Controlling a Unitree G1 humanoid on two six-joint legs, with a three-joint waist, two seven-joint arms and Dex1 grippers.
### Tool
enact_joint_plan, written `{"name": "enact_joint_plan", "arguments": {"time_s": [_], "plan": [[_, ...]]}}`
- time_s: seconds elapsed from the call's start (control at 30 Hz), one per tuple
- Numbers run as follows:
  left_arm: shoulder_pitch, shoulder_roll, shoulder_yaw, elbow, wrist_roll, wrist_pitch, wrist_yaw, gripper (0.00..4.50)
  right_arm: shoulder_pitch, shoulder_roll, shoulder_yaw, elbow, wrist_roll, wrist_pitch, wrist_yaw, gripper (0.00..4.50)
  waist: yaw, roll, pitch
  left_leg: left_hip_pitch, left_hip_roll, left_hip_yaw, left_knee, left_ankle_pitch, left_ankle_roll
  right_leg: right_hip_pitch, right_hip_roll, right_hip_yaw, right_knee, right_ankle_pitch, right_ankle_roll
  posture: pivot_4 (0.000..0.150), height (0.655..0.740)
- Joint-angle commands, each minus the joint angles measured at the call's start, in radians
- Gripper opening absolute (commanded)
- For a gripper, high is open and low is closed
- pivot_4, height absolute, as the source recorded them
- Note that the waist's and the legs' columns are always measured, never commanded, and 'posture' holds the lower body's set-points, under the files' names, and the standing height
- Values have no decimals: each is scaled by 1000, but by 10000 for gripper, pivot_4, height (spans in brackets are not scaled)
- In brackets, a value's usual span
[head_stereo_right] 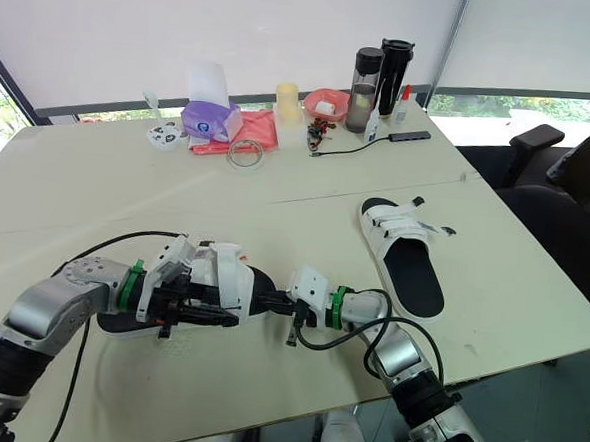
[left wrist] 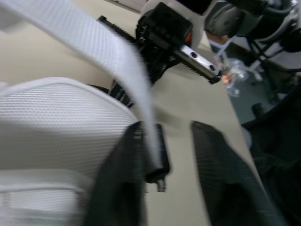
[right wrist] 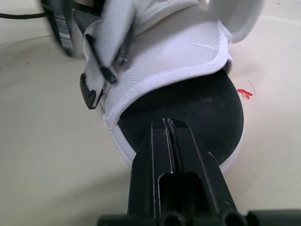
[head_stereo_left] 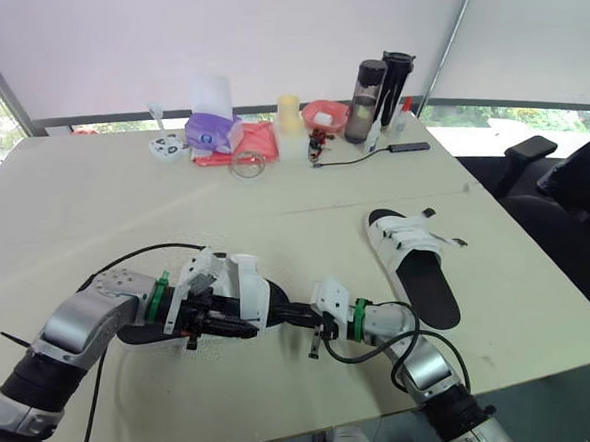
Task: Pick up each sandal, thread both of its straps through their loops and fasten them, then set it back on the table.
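A sandal with white mesh straps and a black footbed (head_stereo_left: 239,290) lies near the table's front edge, between my two grippers. My left gripper (head_stereo_left: 212,321) is at its strap side, fingers apart. In the left wrist view a loose white strap (left wrist: 108,56) runs down beside one finger (left wrist: 120,188) to a black loop (left wrist: 157,165). My right gripper (right wrist: 169,136) is shut, its tips resting on the black footbed (right wrist: 197,103) at the sandal's end. The second sandal (head_stereo_left: 413,256) lies flat on the table to the right, its straps loose.
Along the table's far edge stand a purple tissue pack (head_stereo_left: 212,131), a red bag (head_stereo_left: 252,143), a tape roll (head_stereo_left: 248,165), a yellow cup (head_stereo_left: 289,113), a pink bowl (head_stereo_left: 327,113) and two dark bottles (head_stereo_left: 375,96). A cable with a black hub (head_stereo_left: 405,146) lies nearby. A black chair (head_stereo_left: 543,171) stands on the right.
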Motion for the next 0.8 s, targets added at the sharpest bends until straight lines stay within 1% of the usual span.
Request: {"name": "enact_joint_plan", "arguments": {"time_s": [0.03, 0.07, 0.1, 0.13, 0.27, 0.43, 0.6, 0.67, 0.73, 0.8], "plan": [[5, 31, 53, -13, -46, 53, -8, 32518, 38, -16, 26, 157, -86, 66, -34, 0, 0, 0, 0, 0, 0, 0, 0, 0, 0, 0, 0, 0, 0, 0, 0, 1500, 7400], [5, 31, 63, -19, -63, 70, -3, 36577, 38, -17, 27, 158, -86, 66, -33, 0, 1, 0, 0, 0, 0, 0, 0, 0, 0, 0, 0, 0, 0, 0, 0, 1500, 7400], [4, 26, 78, -25, -86, 90, 10, 41674, 38, -17, 28, 158, -86, 65, -31, 0, 1, 0, 0, 0, 0, 0, 0, 0, 0, 0, 0, 0, 0, 0, 0, 1500, 7400], [5, 21, 92, -33, -103, 104, 23, 44745, 38, -17, 29, 159, -86, 64, -31, 0, 1, 0, 0, 0, 0, 0, 0, 0, 0, 0, 0, 0, 0, 0, 0, 1500, 7400], [23, 21, 131, -71, -122, 122, 70, 44745, 37, -17, 31, 161, -86, 63, -28, 0, 0, 0, 0, 0, 0, 0, 0, 0, 0, 0, 0, 0, 0, 0, 0, 1500, 7400], [64, 65, 215, -149, -217, 215, 91, 44745, 37, -23, 34, 162, -86, 60, -23, 0, -2, 0, 0, 1, 0, 0, 0, 0, 0, 0, 0, 0, 1, 0, 0, 1500, 7400], [193, 147, 322, -263, -314, 292, 89, 44745, 42, -25, 36, 160, -85, 57, -21, 0, -3, 0, 1, 1, 0, 0, 0, 0, 0, -1, 0, 0, 1, 0, 0, 1500, 7400], [265, 184, 341, -310, -314, 289, 77, 44745, 43, -25, 37, 162, -85, 55, -20, 0, -4, 2, 2, 2, 0, 0, -1, 0, 0, -4, 0, 0, 0, 0, 0, 1500, 7400], [344, 208, 341, -344, -280, 257, 71, 44745, 43, -22, 39, 167, -86, 51, -20, 0, -5, 4, 3, 1, 1, 0, -1, 0, 0, -4, 0, 0, -1, 0, 0, 1500, 7400], [375, 200, 326, -346, -243, 216, 93, 44745, 41, -19, 42, 172, -87, 49, -20, 0, -5, 5, 3, -2, 2, 0, -1, 0, -1, -5, 0, 0, -5, 0, 0, 1500, 7400]]}}
